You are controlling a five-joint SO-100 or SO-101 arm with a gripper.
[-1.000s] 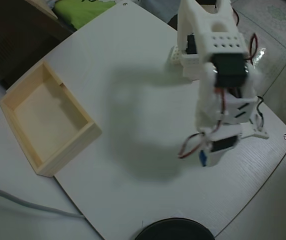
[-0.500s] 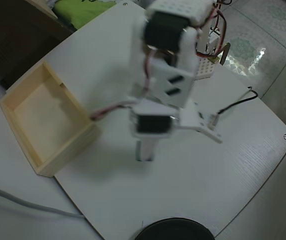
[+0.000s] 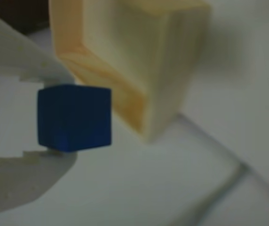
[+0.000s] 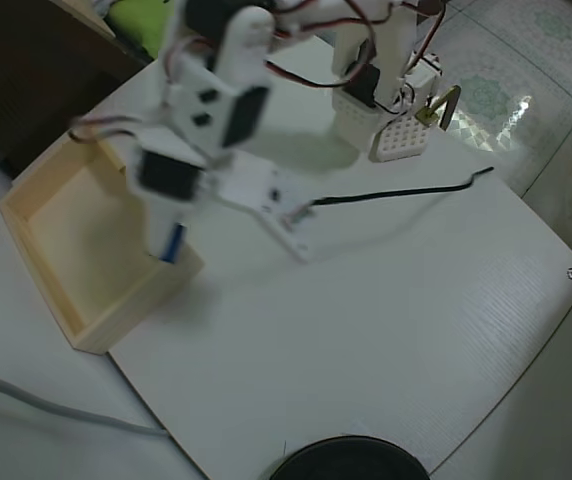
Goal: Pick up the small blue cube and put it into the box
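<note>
Box (image 4: 41, 262) of pale wood lies open-topped on the white surface (image 4: 386, 330), ready to take a drop from above. Over the box's right wall in the overhead view, the gripper (image 3: 54, 117) pinches the small blue cube (image 3: 74, 117) between its jaws, lifted clear, seemingly for release inside.

Swung from the desk's right side across to its left, gripper (image 4: 170, 243) now above the box's (image 4: 41, 262) right wall, cube (image 4: 172, 242) carried along between the fingers, black cable now stretched across the desk's middle.
</note>
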